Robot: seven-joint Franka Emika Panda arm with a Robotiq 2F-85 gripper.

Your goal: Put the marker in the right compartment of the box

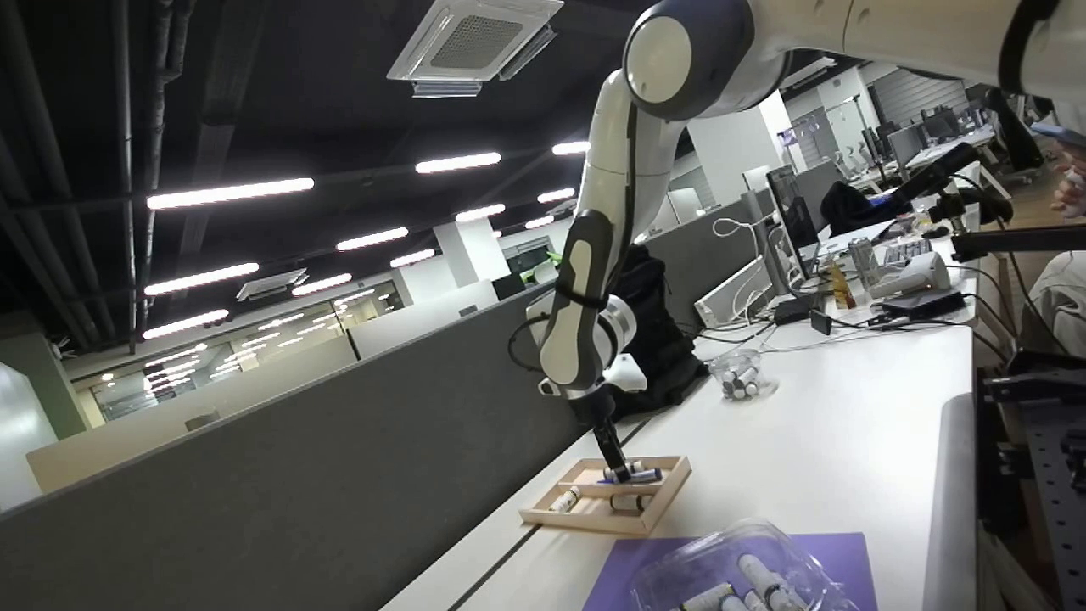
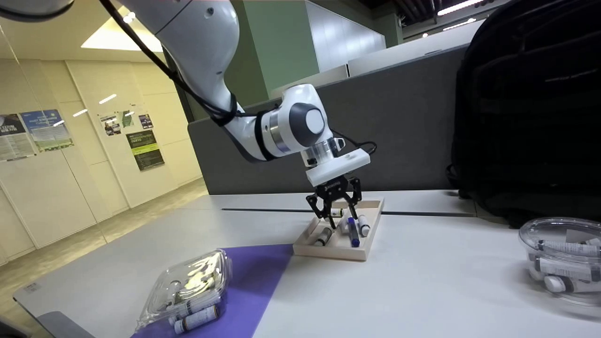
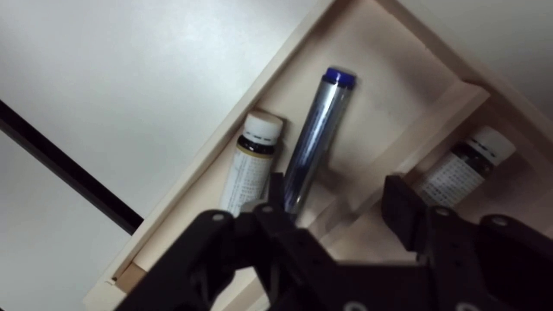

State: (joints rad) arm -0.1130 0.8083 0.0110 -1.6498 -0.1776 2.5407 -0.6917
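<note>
The marker (image 3: 317, 134), a slim dark blue stick with a blue end, lies flat in a compartment of the light-wood box (image 3: 242, 112), beside a white-capped vial (image 3: 250, 172). The marker (image 2: 353, 232) is on the box's right side in an exterior view, where the box (image 2: 331, 252) also shows. It shows again (image 1: 642, 476) in the far section of the box (image 1: 585, 524). My gripper (image 3: 335, 181) is open above the box, its left finger against or just over the marker's side, hiding its lower end. The gripper shows in both exterior views (image 1: 624, 477) (image 2: 345, 222).
Another vial (image 3: 466, 168) lies beyond a thin partition (image 3: 449, 116). A clear container of vials (image 2: 188, 286) sits on a purple sheet (image 2: 256, 281). A round clear tub (image 2: 558, 263) and a black backpack (image 2: 530, 117) stand near. A grey panel (image 1: 407, 450) borders the table.
</note>
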